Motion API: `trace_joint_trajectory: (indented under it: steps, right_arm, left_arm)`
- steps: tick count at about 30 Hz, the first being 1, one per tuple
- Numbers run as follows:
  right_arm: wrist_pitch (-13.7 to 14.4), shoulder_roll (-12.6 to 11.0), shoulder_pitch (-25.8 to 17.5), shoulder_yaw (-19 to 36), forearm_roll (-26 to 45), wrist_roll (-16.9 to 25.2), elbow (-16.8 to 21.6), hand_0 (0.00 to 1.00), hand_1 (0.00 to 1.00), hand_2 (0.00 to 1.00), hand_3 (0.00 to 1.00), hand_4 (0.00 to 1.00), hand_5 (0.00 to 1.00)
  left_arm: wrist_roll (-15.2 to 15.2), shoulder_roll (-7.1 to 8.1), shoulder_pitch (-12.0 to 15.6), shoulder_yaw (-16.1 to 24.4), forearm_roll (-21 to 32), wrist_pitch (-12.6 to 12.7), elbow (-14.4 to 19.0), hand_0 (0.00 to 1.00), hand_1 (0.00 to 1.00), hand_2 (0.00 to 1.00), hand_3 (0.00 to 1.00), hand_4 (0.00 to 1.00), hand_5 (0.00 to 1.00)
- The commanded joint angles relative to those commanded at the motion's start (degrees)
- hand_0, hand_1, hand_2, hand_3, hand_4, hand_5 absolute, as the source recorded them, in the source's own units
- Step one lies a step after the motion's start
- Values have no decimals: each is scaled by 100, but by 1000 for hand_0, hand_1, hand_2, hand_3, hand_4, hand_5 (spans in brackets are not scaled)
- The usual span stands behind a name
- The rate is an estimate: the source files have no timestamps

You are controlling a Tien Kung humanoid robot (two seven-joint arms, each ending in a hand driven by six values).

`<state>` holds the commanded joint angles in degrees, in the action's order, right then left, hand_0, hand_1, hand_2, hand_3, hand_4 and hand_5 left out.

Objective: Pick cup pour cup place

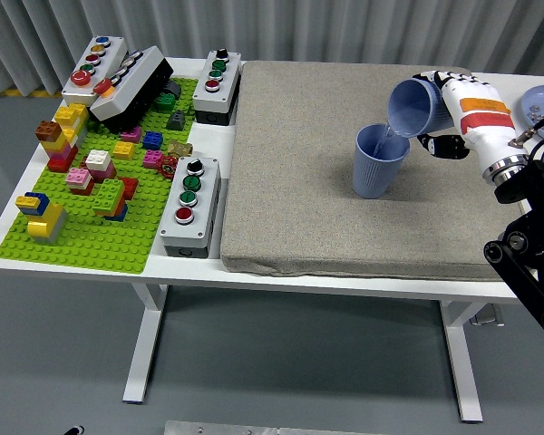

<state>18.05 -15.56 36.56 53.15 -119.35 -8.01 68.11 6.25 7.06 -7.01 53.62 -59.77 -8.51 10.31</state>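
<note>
Blue and ribbed, an upright cup [379,161] is standing on the grey mat [290,181] that is covering most of the white table [9,243], toward the mat's right side. Just above it the right hand [449,116] is gripping a second blue cup [415,106] with its fingers wrapped around the body, holding it tipped well over on its side so that the open mouth is facing left and downward. The lower lip of the tilted cup is hanging directly over the standing cup's rim, close to it or touching; which of the two is not clear. The arm, with its white and orange hand casing, is reaching in from the right edge.

At the far right edge a light blue plate [537,102] with small pieces on it is lying partly out of frame. On the left side of the table a green baseplate [100,227] is carrying many coloured building bricks, and several grey button boxes [190,207] with red, green and black buttons are sitting around it.
</note>
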Motion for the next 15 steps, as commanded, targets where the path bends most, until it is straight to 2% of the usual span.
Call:
trace_joint_trajectory:
  steps: [15]
  right_arm:
    - [228, -48, 10, -150, -251, -106, 3, 730, 606, 507, 624, 689, 27]
  left_arm:
    - [-6, 7, 6, -22, 13, 0, 0, 819, 776, 844, 755, 548, 998]
